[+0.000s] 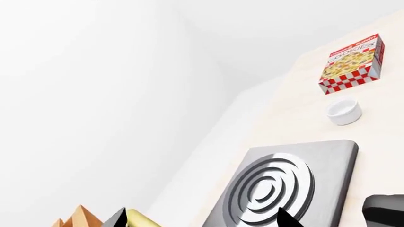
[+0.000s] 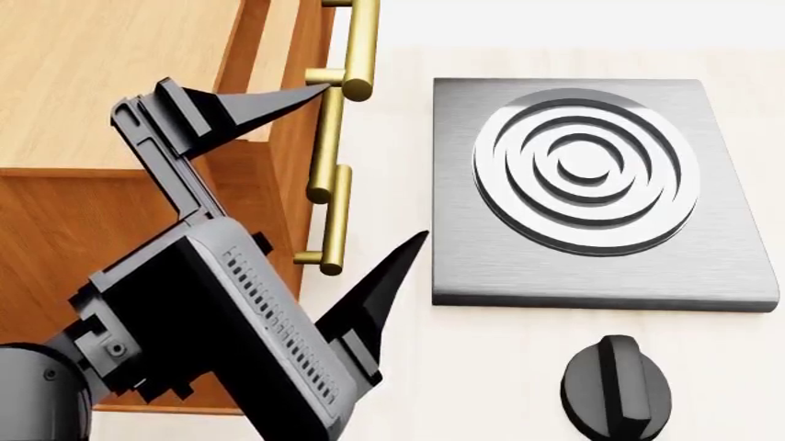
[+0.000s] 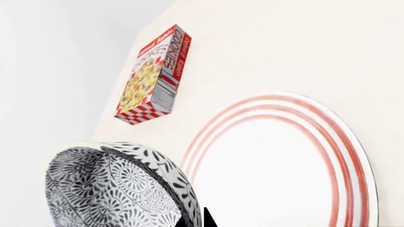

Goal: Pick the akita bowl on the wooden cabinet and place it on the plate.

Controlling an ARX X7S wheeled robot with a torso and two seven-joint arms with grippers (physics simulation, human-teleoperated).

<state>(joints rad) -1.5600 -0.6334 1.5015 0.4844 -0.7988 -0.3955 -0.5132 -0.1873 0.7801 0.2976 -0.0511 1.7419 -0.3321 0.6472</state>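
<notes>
akita bowl (image 3: 117, 189) beside plate (image 3: 284, 165), cookie box (image 3: 153, 75) beyond

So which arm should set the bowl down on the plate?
Right. Its wrist view shows the bowl right at its fingertips with the plate close by; the left gripper hangs open by the cabinet, empty.

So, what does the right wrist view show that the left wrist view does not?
Only the right wrist view shows the patterned bowl and the red-ringed plate; the bowl sits very close to the camera, apparently in the right pincer. Only the left wrist view shows the stove burner, a small white cup and a brass handle. Both show the cookie box on the pale counter.
</notes>
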